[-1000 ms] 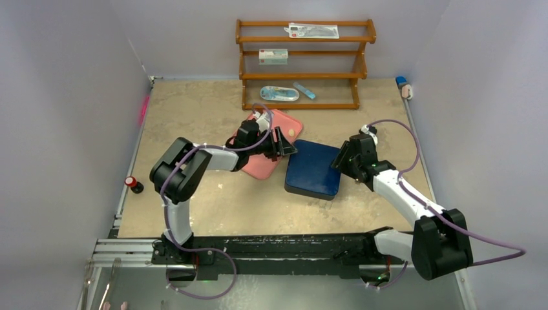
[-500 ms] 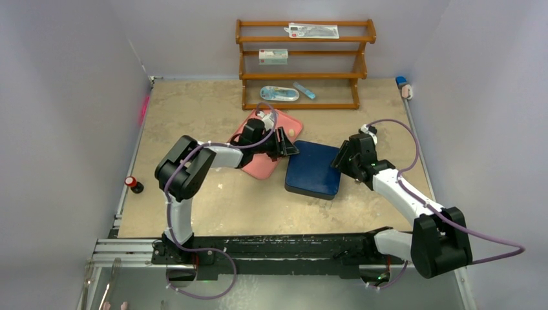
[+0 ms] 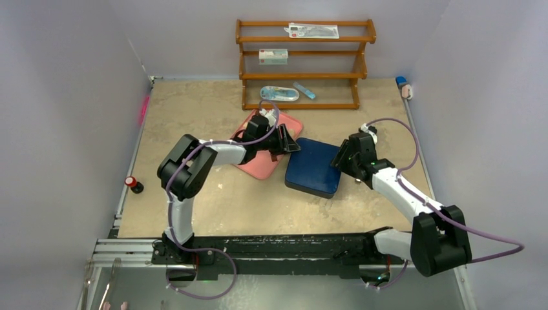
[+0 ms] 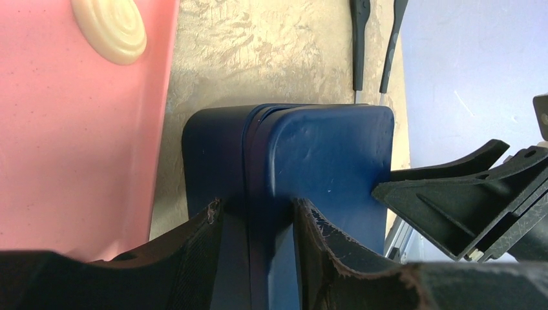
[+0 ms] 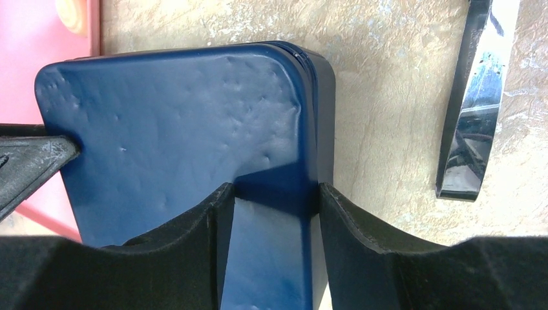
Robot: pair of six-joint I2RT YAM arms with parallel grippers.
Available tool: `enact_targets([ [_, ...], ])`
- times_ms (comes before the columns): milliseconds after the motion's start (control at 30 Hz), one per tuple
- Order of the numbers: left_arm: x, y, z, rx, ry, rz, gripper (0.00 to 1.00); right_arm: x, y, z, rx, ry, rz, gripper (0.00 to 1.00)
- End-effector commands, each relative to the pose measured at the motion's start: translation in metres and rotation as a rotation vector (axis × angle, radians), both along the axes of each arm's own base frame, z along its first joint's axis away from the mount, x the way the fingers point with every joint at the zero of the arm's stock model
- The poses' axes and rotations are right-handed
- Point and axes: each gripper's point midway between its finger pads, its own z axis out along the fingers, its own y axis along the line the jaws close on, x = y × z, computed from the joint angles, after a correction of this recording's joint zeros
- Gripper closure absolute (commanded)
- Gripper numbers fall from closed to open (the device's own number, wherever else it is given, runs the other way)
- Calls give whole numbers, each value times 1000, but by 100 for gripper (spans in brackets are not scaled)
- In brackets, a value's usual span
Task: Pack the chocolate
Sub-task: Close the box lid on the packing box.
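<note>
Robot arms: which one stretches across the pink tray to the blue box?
The left arm; it crosses the pink tray to the blue box, while the right arm lies over bare table.

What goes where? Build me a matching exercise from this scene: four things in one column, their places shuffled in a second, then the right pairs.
Things
1. cream chocolate piece
2. blue box
3. white carton
4. red-capped bottle

Places
A. straddled at opposite edges by the left gripper and the right gripper
B. near the left edge of the table
C. on the pink tray
D. on the middle shelf of the wooden rack

Pairs: 1-C, 2-A, 3-D, 4-B
</note>
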Motion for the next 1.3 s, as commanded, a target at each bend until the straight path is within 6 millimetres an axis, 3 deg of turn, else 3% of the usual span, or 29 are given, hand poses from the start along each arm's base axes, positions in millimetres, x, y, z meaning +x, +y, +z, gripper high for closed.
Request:
enact_targets([
  [0, -16, 3, -42, 99, 115, 1, 59, 4, 1, 9, -11, -10, 9, 47],
  [400, -16, 3, -46, 106, 134, -5, 59, 8, -4, 12, -47, 14, -7, 40],
  [967, -18, 4, -45, 116, 142, -5, 58, 33, -11, -13, -84, 77, -67, 37],
  [1267, -16, 5, -49, 123, 154, -3, 58, 43, -19, -15, -62, 80, -95, 36],
])
